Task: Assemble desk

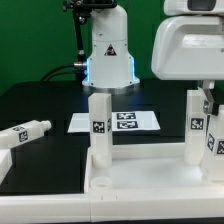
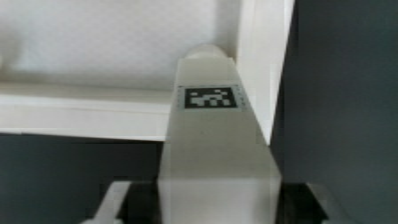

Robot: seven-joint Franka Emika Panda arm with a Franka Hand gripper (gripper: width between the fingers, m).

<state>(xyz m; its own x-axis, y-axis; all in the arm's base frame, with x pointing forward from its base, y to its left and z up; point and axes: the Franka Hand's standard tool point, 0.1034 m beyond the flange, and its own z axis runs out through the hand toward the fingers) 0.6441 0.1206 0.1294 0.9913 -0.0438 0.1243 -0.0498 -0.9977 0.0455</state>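
Observation:
The desk top [image 1: 150, 190] lies flat at the front, white and rimmed. Two white square legs stand upright on it, one at the exterior view's left [image 1: 99, 125] and one at the right [image 1: 196, 130]. My gripper [image 1: 206, 104] has come down from above at the upper end of another leg, at the right edge. In the wrist view this tagged leg [image 2: 214, 120] runs straight out between my gripper's [image 2: 212, 205] two fingers [image 2: 125, 203] towards the desk top's rim [image 2: 80, 105]. Dark strips lie between each finger and the leg. The fingers grip it.
A loose white leg [image 1: 24, 132] lies on the black table at the exterior view's left. The marker board [image 1: 115, 121] lies flat behind the desk, before the robot base [image 1: 108, 55]. The tagged leg in my gripper shows at the right edge, partly cut off.

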